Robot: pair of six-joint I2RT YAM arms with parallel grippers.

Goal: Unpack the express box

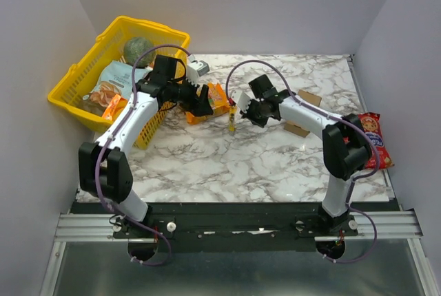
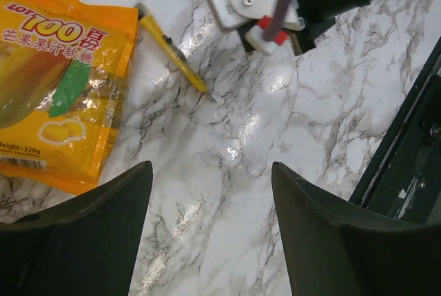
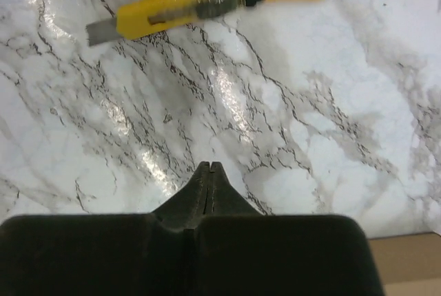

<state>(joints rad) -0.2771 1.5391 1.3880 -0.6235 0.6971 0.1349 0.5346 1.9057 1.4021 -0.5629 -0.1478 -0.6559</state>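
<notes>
Right gripper pinched shut on nothing, left gripper wide and empty, utility knife loose at right's 12 o'clock, blade out, express box at knife's 3 o'clock behind right arm; risk: closed tips shove knife off instead of gripping.

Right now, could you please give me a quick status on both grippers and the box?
Left gripper open, beside orange packet. Right gripper shut, empty, knife lying ahead. Box behind right gripper, partly hidden.

The right arm hides most of the express box.
</notes>
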